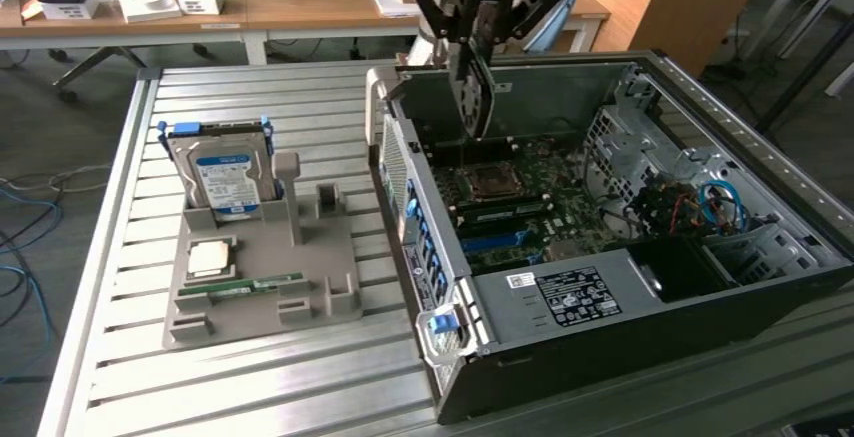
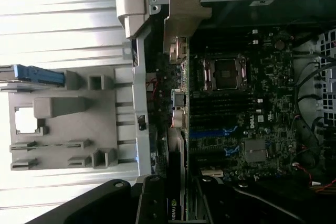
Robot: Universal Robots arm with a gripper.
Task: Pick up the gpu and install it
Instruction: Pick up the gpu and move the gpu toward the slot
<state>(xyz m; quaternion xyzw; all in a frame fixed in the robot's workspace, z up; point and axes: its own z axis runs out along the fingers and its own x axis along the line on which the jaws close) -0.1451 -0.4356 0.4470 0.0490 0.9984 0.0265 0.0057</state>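
Exterior view: gripper (image 1: 477,39) sits above the open computer case (image 1: 747,267), arm coming in from above.
Gripper state: partly closed, jaws clamped on the top edge of the gpu (image 1: 475,97).
Gpu pose: hangs upright and edge-on, a thin dark card; its lower end is inside the case opening, near the back wall.
Gpu contact: cannot tell if it touches the motherboard (image 1: 547,192).
Wrist view: card seen edge-on along the board, with its pale bracket (image 2: 185,17) at the end away from the gripper; processor socket (image 2: 226,73) just beside the card.
Holder tray (image 1: 267,297): grey, on the slatted table (image 1: 147,387), to the exterior view's left of the case and apart from it.
Tray contents: hard drive (image 1: 227,182) standing upright, blue-white label; green memory stick (image 1: 256,284) standing on its long edge in a slot.
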